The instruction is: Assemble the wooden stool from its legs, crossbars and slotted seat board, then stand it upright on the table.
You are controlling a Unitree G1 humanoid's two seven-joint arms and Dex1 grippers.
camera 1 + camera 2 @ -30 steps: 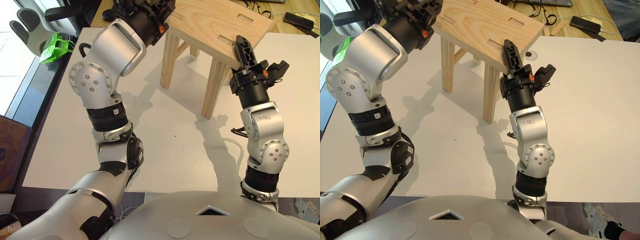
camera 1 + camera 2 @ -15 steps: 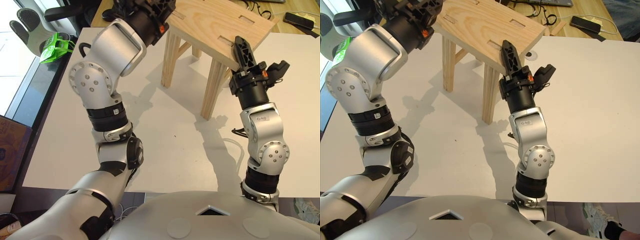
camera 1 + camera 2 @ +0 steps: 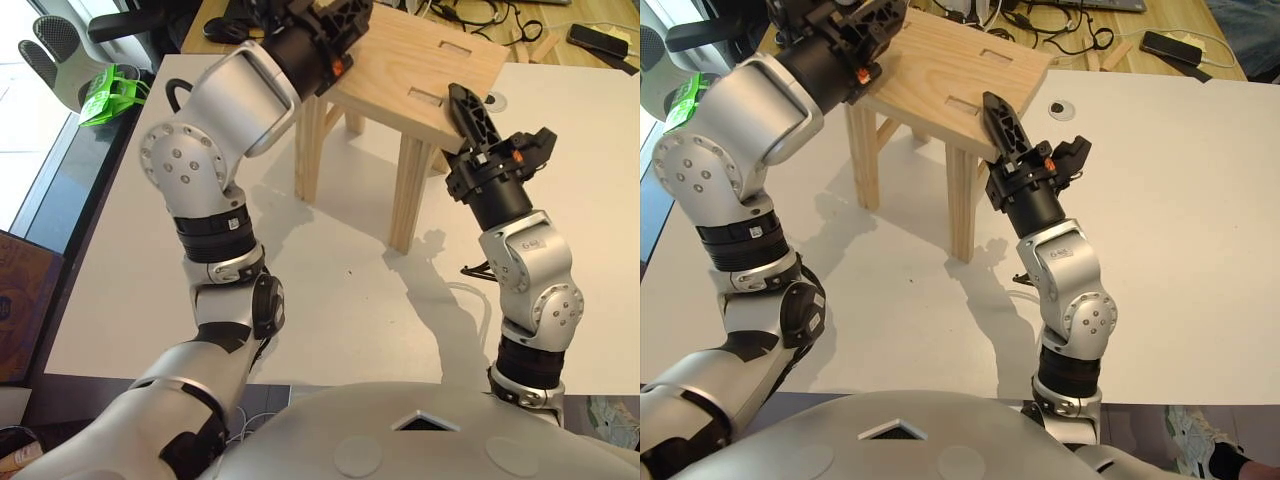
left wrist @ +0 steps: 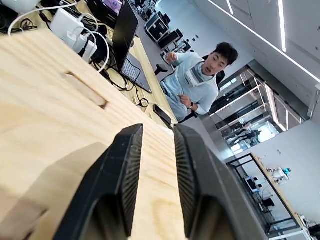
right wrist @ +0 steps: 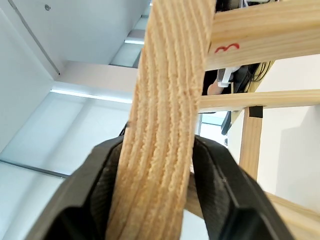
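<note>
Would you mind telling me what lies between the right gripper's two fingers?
The stool's seat board: the right gripper is shut on its edge, a finger on either face, as the right wrist view shows.

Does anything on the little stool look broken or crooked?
Nothing stands out. The stool looks whole and stands upright on the table, with its legs under the seat board. The right end effector is clamped on the seat board's edge, and the left end effector is at the opposite corner. I can't tell if every leg touches down.
</note>
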